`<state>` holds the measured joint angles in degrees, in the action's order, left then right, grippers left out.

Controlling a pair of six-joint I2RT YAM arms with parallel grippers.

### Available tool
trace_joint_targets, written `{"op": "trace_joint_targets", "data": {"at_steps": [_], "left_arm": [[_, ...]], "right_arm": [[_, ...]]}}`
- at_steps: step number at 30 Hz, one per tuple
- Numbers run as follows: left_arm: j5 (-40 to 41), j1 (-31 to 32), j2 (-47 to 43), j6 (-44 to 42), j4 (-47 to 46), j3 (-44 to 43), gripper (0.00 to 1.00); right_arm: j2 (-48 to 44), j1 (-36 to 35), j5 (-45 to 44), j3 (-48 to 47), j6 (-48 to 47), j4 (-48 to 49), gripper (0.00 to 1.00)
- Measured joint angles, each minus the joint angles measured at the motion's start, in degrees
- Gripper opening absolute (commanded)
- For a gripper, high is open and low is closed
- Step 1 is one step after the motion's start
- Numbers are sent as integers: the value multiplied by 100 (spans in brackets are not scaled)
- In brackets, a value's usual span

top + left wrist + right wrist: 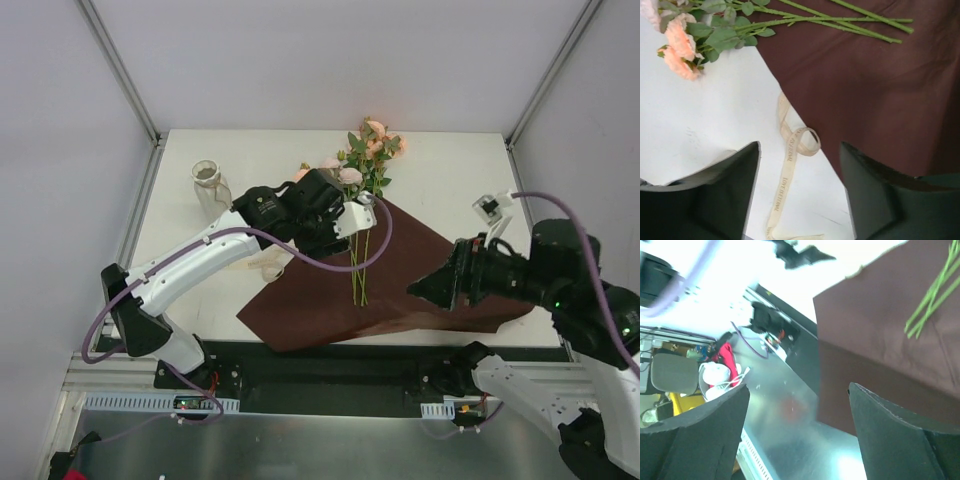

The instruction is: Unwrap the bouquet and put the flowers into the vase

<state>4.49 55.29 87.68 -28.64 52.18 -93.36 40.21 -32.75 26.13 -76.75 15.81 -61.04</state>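
— Between the two dark fingers of the left pincer (pixel 800 146), is anything held?

— No. Its jaws stand apart and empty. Under the gap a loose cream ribbon with printed lettering (pixel 785 175) lies untied on the white table (pixel 715 110).

— And outward from there?

— Just past the fingertips begins the dark red-brown paper sheet (pixel 865 90), spread flat. Farther out lie the peach-pink flowers on long thin green stems (pixel 681 42), clear of the fingers.

— Which way do they run?

— Their long axis crosses the pincer's front. The blooms point off the paper toward the table's far side, the cut ends toward the arm bases.

— Which arm is nearer?

— The left one. The right pincer (pixel 797 390), wide open and empty, hangs over the paper's near right part, to the right of the cut ends.

— The vase?

— The small cream bottle-shaped vase (pixel 209 186) stands upright off to the left pincer's left. The stems would probably need gripping crosswise, then tipping upright with the cut ends down.
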Motion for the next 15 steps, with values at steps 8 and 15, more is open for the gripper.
{"op": "trace_joint_targets", "data": {"at_steps": [8,15], "left_arm": [[-389,-940,-461,428,-236,339,99],[-723,-2417,-1578,616,-466,1014,99]], "right_arm": [[1843,31,-811,-2767,-793,-437,82],[3978,363,-2435,-3882,-1493,-9,71]]}}
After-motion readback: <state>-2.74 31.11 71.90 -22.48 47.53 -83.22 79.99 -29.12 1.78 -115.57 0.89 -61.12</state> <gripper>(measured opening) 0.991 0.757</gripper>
